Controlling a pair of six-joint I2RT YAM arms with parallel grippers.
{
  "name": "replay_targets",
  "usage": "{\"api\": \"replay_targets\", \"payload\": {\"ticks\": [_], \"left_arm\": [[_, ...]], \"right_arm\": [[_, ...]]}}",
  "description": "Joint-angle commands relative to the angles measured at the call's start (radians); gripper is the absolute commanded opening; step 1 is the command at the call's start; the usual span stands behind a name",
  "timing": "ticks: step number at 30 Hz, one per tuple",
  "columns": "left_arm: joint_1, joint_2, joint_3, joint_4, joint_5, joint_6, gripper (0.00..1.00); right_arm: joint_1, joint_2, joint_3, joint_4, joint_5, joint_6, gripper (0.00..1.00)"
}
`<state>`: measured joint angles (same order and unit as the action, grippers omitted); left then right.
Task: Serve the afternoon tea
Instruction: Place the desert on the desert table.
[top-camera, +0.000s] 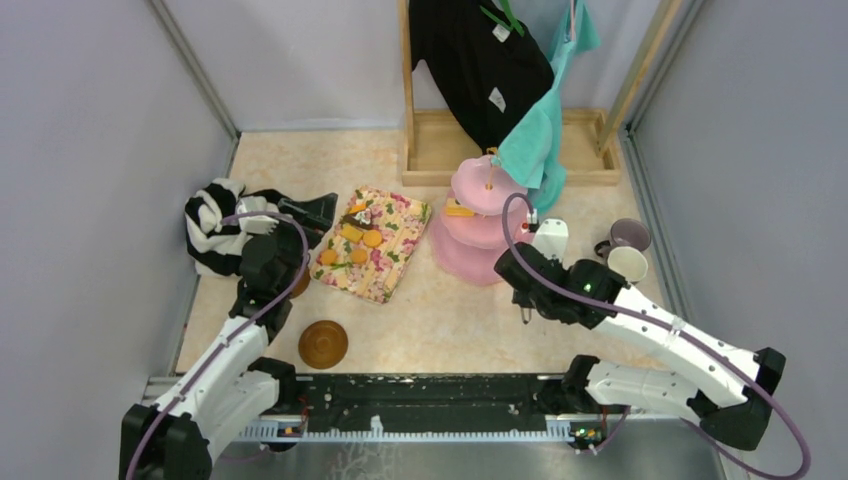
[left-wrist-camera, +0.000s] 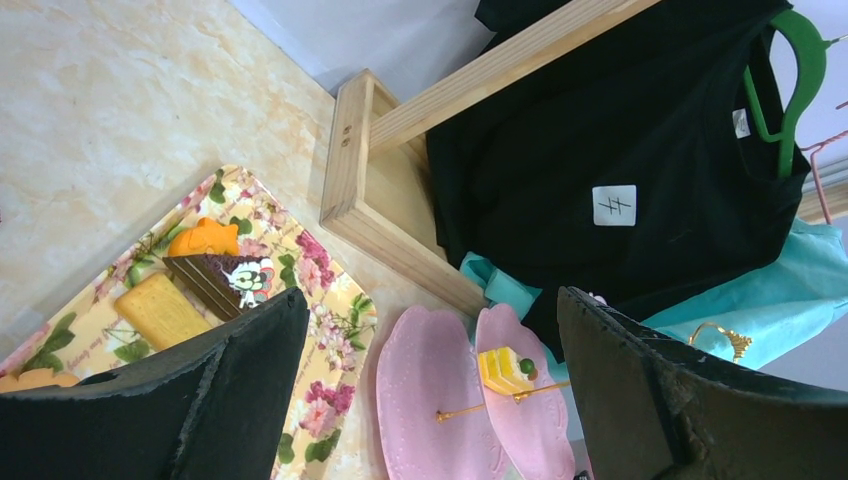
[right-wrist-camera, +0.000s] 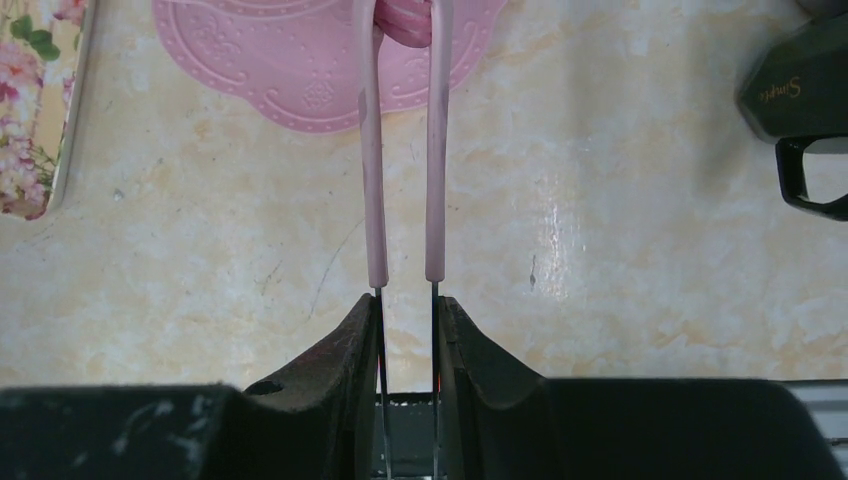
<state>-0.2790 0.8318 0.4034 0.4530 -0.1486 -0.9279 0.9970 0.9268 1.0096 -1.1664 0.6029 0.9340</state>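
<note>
Your right gripper (right-wrist-camera: 407, 310) pinches pink tongs (right-wrist-camera: 375, 200) by the cake stand (right-wrist-camera: 300, 70); your left gripper (left-wrist-camera: 432, 300) is spread wide. Next, I think, reach left for a pastry (left-wrist-camera: 160, 310).

Bright, even light; soft shadows; glare on tabletop (right-wrist-camera: 560, 230).

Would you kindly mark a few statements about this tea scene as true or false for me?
1. The left tool is open and empty. True.
2. The right tool holds nothing. False: it is shut on pink tongs.
3. A yellow pastry sits on the pink cake stand. True.
4. Both mugs stand on saucers. False: the lilac mug and cream mug sit straight on the table, and a brown saucer lies bare at the near edge.
5. The patterned cloth is bare. False: pastries lie on the floral cloth.
</note>
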Motion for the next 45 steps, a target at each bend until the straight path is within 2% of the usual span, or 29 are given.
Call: {"api": "replay_targets", "payload": {"ticks": [1, 8, 20, 45], "left_arm": [[-0.003, 0.007, 0.035, 0.064, 0.006, -0.007, 0.99], [-0.003, 0.036, 0.034, 0.103, 0.010, -0.011, 0.99], [-0.003, 0.031, 0.033, 0.138, -0.005, -0.009, 0.99], [-0.018, 0.120, 0.033, 0.231, -0.026, -0.006, 0.99]], "right_arm": [[-0.079, 0.021, 0.027, 0.109, -0.050, -0.150, 0.00], [-0.192, 0.079, 0.040, 0.192, -0.119, -0.260, 0.00], [-0.271, 0.175, 0.090, 0.263, -0.159, -0.361, 0.00], [-0.413, 0.308, 0.140, 0.384, -0.257, -0.501, 0.00]]}}
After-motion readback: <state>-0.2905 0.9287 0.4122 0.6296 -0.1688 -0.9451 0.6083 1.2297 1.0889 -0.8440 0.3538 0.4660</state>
